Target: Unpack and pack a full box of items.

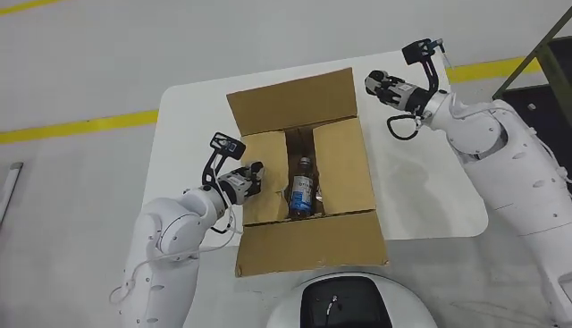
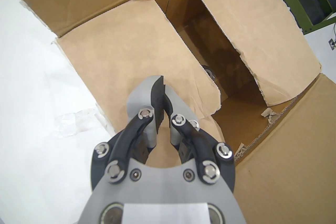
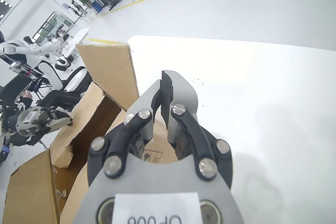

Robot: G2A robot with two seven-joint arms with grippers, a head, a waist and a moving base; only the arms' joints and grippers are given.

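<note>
Box on the table hides most of its inside under 2 flaps, with 1 bottle showing in the gap, the left claw over 1 flap and the right claw beside the box, both pressed together.

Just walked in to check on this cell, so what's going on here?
A two-armed robot is working at an open cardboard box on a white table. The left gripper, shut, hangs over an inner flap, beside the gap where a bottle shows inside. The right gripper, also shut, is off the box's far corner. Neither holds anything.
</note>
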